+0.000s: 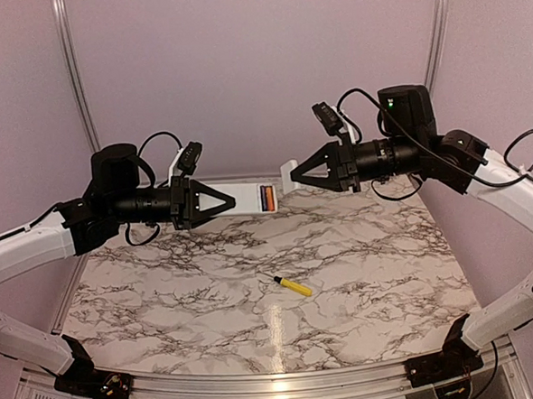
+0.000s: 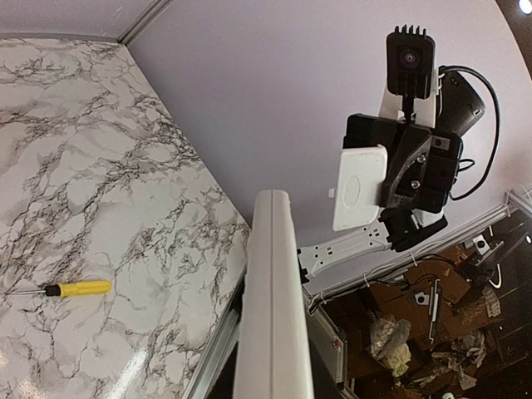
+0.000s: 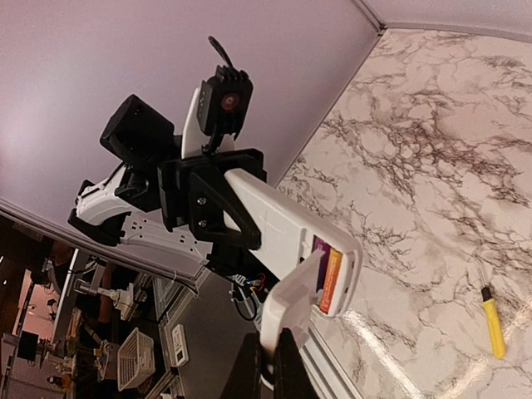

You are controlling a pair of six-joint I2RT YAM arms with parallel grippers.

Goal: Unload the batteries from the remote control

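Observation:
My left gripper point(image 1: 230, 200) is shut on the white remote control point(image 1: 248, 199) and holds it level above the back of the table. The open battery compartment at the remote's free end shows an orange and a purple battery, also seen in the right wrist view point(image 3: 330, 278). My right gripper point(image 1: 296, 174) is shut on the small white cover plate point(image 1: 289, 174), held just off the remote's end. In the right wrist view the cover point(image 3: 293, 307) partly overlaps the compartment. In the left wrist view the remote point(image 2: 270, 299) hides my own fingers.
A yellow-handled screwdriver point(image 1: 294, 286) lies on the marble table point(image 1: 164, 296), right of centre. The back wall stands close behind both grippers, and a metal rail runs along the table's edges.

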